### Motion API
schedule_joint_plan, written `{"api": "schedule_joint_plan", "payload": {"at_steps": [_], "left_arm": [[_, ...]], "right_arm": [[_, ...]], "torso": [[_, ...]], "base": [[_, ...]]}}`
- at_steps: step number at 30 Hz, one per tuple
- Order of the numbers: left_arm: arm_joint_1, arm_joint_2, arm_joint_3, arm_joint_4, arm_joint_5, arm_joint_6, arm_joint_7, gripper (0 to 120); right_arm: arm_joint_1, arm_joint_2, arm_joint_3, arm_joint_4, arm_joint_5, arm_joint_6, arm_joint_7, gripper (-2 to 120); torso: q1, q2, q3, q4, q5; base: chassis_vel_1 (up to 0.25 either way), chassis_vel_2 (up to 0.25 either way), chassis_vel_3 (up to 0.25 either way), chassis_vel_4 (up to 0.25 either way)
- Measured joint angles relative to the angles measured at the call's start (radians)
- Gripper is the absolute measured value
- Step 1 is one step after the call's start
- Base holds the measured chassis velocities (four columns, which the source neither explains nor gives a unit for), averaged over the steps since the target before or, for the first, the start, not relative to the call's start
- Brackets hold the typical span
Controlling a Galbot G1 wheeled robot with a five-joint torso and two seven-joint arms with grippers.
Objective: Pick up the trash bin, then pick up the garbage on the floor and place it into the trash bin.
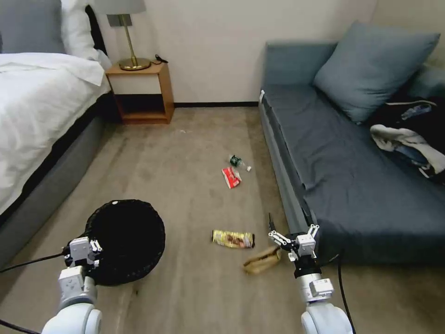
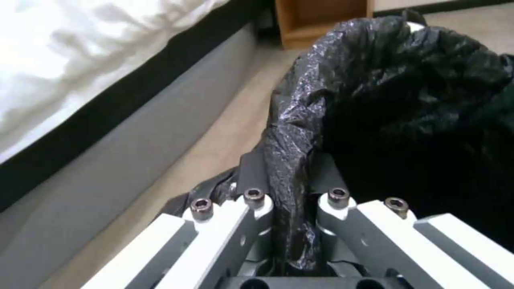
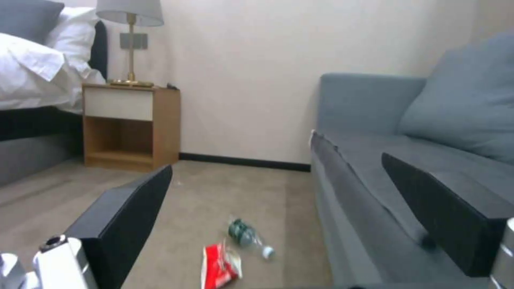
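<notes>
The trash bin (image 1: 127, 239), lined with a crinkled black bag, is at the lower left, its mouth tipped toward me. My left gripper (image 1: 87, 248) is shut on its near rim; in the left wrist view the gripper (image 2: 292, 172) pinches a fold of the black bag (image 2: 407, 100). My right gripper (image 1: 288, 227) is open by the sofa's front edge, just above a crumpled brown paper bag (image 1: 262, 260). A gold-brown wrapper (image 1: 233, 239) lies left of it. Farther off lie a red-and-white wrapper (image 1: 231, 177) (image 3: 221, 269) and a small green-labelled bottle (image 1: 238, 162) (image 3: 247, 237).
A bed (image 1: 41, 111) runs along the left, with a wooden nightstand (image 1: 141, 93) and a lamp (image 1: 127, 32) behind it. A blue-grey sofa (image 1: 352, 176) fills the right, bearing a cushion (image 1: 371, 65) and a pile of clothes (image 1: 412, 139). Beige floor lies between them.
</notes>
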Motion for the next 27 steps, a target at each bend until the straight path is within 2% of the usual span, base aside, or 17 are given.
{"api": "schedule_joint_plan", "payload": {"at_steps": [5, 8, 21, 23, 25, 26, 27], "left_arm": [[0.001, 0.001, 0.000, 0.000, 0.002, 0.000, -0.003, 6], [0.003, 0.001, 0.000, 0.000, 0.004, -0.003, -0.009, 6], [0.012, -0.006, -0.003, 0.004, 0.013, -0.020, -0.020, 6], [0.012, -0.006, -0.002, 0.006, 0.015, -0.022, -0.021, 6], [0.011, -0.006, -0.002, 0.009, 0.016, -0.024, -0.024, 5], [0.011, -0.006, -0.002, 0.009, 0.016, -0.024, -0.024, 5], [0.010, -0.005, -0.002, 0.011, 0.016, -0.025, -0.025, 5]], "right_arm": [[0.002, -0.005, -0.001, -0.006, 0.004, 0.011, -0.005, 100], [0.002, -0.008, -0.001, -0.007, 0.004, 0.012, -0.006, 100], [-0.008, -0.029, -0.019, -0.015, 0.003, 0.002, 0.008, 100], [-0.020, -0.071, -0.049, -0.008, 0.017, -0.042, 0.022, 100], [-0.041, -0.144, -0.090, 0.019, 0.040, -0.136, 0.044, 100], [-0.041, -0.144, -0.090, 0.019, 0.040, -0.136, 0.044, 100], [-0.053, -0.189, -0.111, 0.042, 0.063, -0.203, 0.048, 100]], "torso": [[0.000, 0.000, 0.000, 0.0000, -0.0006], [0.000, 0.000, 0.000, -0.0001, 0.0003], [0.000, 0.000, 0.000, 0.0002, 0.0000], [0.000, 0.000, 0.000, 0.0002, 0.0001], [0.000, 0.000, 0.000, 0.0003, 0.0001], [0.000, 0.000, 0.000, 0.0003, 0.0001], [0.000, 0.000, 0.000, 0.0002, 0.0000]], "base": [[-0.309, 0.305, 0.282, -0.318], [-0.145, 0.115, 0.129, -0.107], [0.023, -0.015, -0.014, 0.020], [0.000, 0.000, 0.000, 0.000], [0.000, 0.000, 0.000, 0.000], [0.000, 0.000, 0.000, 0.000], [0.000, 0.000, 0.000, 0.000]]}}
